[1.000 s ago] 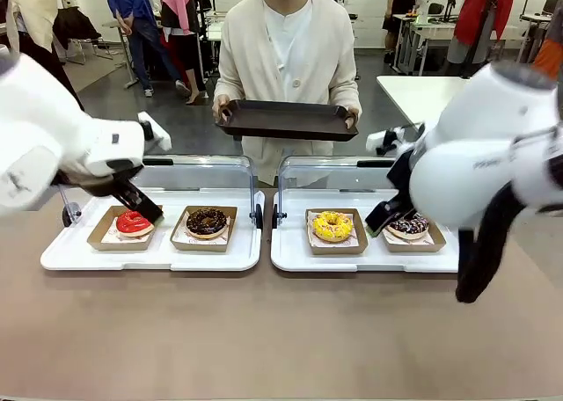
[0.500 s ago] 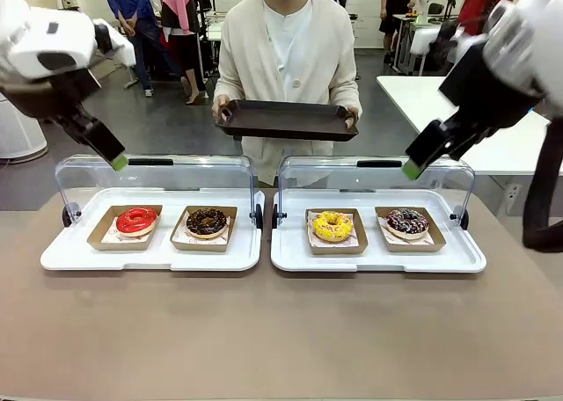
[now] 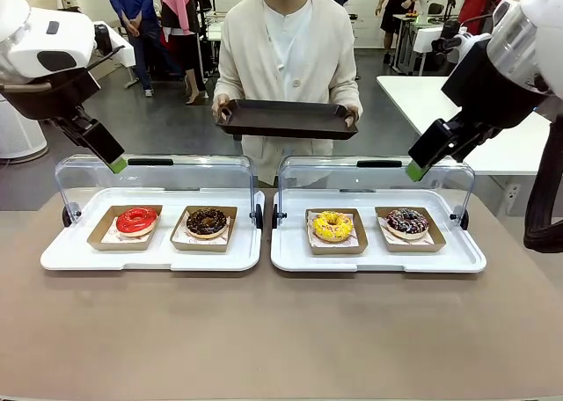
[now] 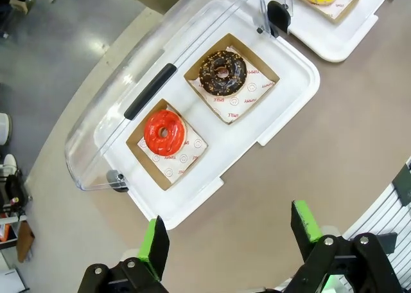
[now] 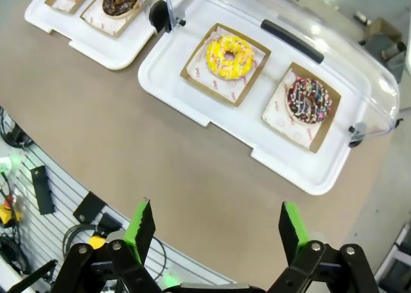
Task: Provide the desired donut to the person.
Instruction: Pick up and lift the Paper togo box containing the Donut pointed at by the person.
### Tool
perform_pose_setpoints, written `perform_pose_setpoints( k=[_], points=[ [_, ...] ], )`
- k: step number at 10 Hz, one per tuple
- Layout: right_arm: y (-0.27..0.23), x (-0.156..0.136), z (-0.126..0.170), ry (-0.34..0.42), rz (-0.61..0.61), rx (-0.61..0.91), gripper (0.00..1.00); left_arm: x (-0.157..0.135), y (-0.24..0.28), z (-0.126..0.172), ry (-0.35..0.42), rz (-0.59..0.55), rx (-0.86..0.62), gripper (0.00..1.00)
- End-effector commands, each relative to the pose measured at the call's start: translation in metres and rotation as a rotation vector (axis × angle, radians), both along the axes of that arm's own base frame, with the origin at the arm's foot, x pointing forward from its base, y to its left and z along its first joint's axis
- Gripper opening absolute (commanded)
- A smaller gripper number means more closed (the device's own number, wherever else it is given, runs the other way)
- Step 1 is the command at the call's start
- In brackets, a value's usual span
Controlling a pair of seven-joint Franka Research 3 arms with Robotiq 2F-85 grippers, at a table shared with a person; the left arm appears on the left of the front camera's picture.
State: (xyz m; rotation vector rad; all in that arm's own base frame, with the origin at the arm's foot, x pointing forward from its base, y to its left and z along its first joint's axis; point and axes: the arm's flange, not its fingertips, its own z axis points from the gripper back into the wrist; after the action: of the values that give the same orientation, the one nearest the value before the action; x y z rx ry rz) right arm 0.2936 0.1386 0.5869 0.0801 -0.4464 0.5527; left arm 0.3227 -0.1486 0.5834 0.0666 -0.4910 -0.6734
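Four donuts (image 3: 135,219) are sitting in two white trays (image 3: 158,258). The person (image 3: 286,58) is holding one dark tray (image 3: 287,120); left gripper (image 4: 228,219) and right gripper (image 5: 217,208) are hovering, fingers spread

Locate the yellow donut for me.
In the front view the yellow donut sits on the right white tray, in its left spot, beside the sprinkled chocolate donut.

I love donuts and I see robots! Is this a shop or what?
Probably a robot lab staged as a donut counter, not a shop: donuts sit in lidded display trays, a person waits with a serving tray, white robot arms hover above.
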Motion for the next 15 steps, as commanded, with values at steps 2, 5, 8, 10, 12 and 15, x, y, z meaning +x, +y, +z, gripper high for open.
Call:
perform_pose_setpoints(
  k=[2, 5, 8, 10, 12, 15],
  points=[
    [0.0, 0.0, 0.0, 0.0, 0.0, 0.0, 1.0, 0.022, 0.035, -0.002, 0.148, -0.261, -0.057, 1.0],
    [-0.126, 0.054, -0.017, 0.203, 0.218, 0.361, 1.0, 0.059, 0.118, -0.012, 0.267, -0.599, -0.306, 1.0],
    [-0.252, 0.067, -0.048, 0.2, 0.482, 0.55, 1.0, 0.066, 0.195, -0.012, 0.206, -0.829, -0.403, 1.0],
    [-0.312, 0.052, -0.062, 0.065, 0.515, 0.644, 1.0, 0.05, 0.241, -0.014, 0.043, -0.954, -0.373, 1.0],
    [-0.353, 0.028, -0.063, -0.091, 0.521, 0.749, 1.0, 0.039, 0.279, -0.025, -0.134, -1.006, -0.436, 1.0],
    [-0.379, 0.012, -0.065, -0.188, 0.484, 0.84, 1.0, 0.027, 0.313, -0.047, -0.322, -0.973, -0.548, 1.0]
  ],
)
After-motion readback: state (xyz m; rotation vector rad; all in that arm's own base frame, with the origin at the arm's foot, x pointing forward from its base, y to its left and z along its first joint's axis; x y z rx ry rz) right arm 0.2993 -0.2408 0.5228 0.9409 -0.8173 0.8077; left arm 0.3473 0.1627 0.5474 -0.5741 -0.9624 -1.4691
